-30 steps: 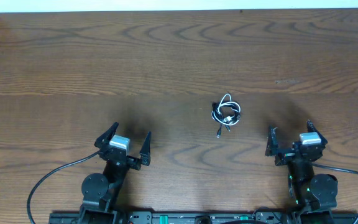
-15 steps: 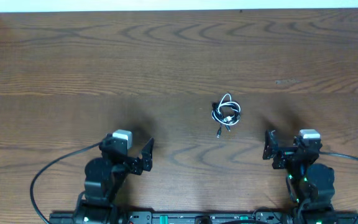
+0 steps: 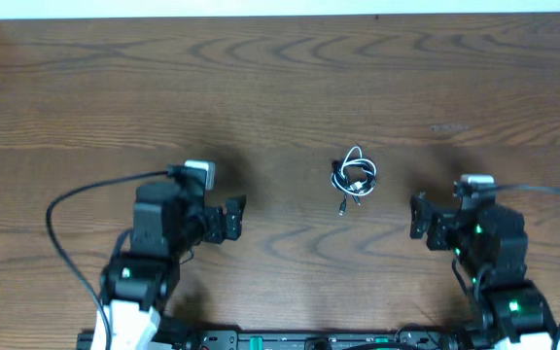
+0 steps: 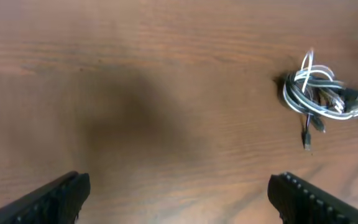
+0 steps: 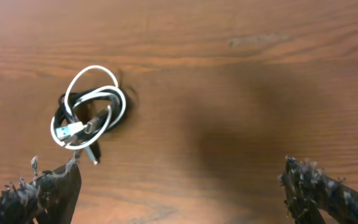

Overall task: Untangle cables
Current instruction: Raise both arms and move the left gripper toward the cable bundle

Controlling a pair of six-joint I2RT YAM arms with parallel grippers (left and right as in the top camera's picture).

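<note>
Two thin cables [image 3: 354, 178], one black and one white, lay tangled in a small bundle on the wooden table [image 3: 261, 78], right of centre. You had the left gripper [image 4: 179, 180] and the right gripper [image 5: 182, 168] spread wide on the near side, well apart from the bundle and holding nothing.

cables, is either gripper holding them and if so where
Nothing is held. The left gripper and right gripper are both open and empty; the cables lie tangled on the table between them, untouched.

2 tangled cables [image 5: 89, 124] lie on the table [image 5: 241, 81], well away from the fingertips.
</note>
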